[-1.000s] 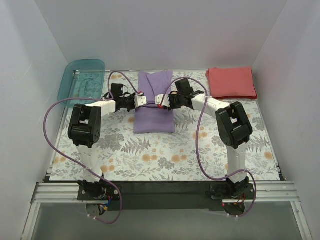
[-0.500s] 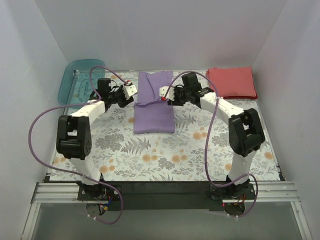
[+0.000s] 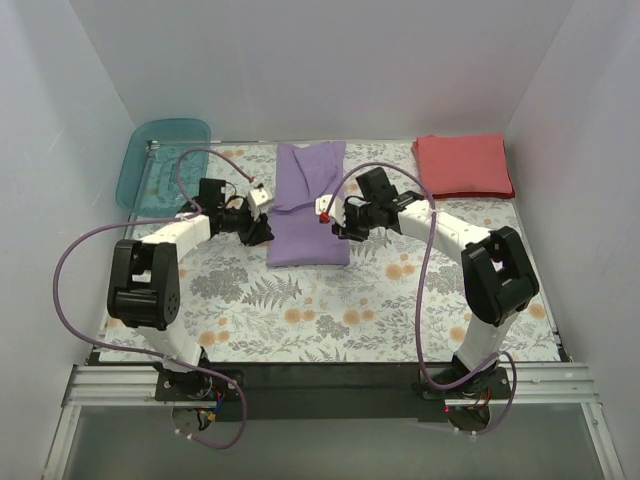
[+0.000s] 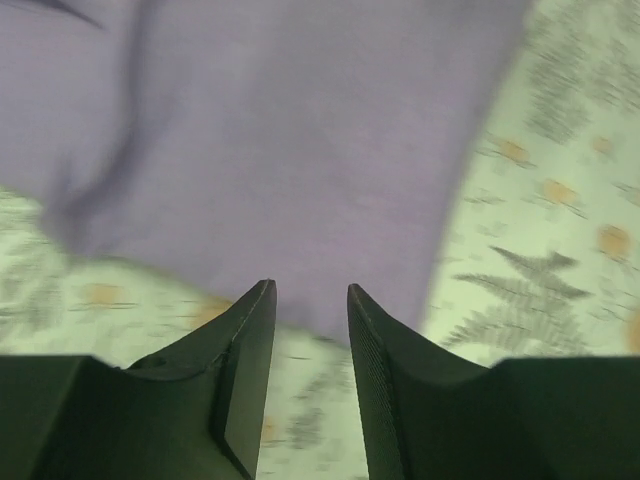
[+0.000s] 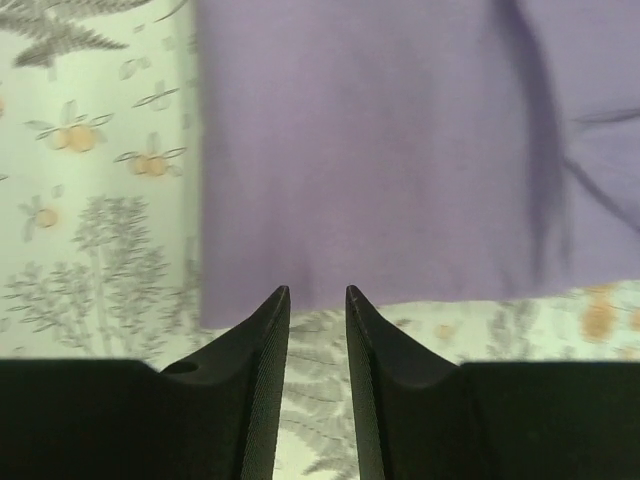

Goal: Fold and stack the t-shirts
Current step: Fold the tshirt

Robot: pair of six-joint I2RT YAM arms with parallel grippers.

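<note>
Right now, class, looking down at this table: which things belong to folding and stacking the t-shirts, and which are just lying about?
Belong to the job:
- lavender t-shirt, lying flat mid-table between the two arms
- coral-red t-shirt, folded, at the far right corner

Just lying about:
- teal plastic bin, at the far left corner
- floral table cover, under everything

A robotics lab cell: plain white walls [image 3: 320, 70] around an aluminium frame [image 3: 110, 385].
</note>
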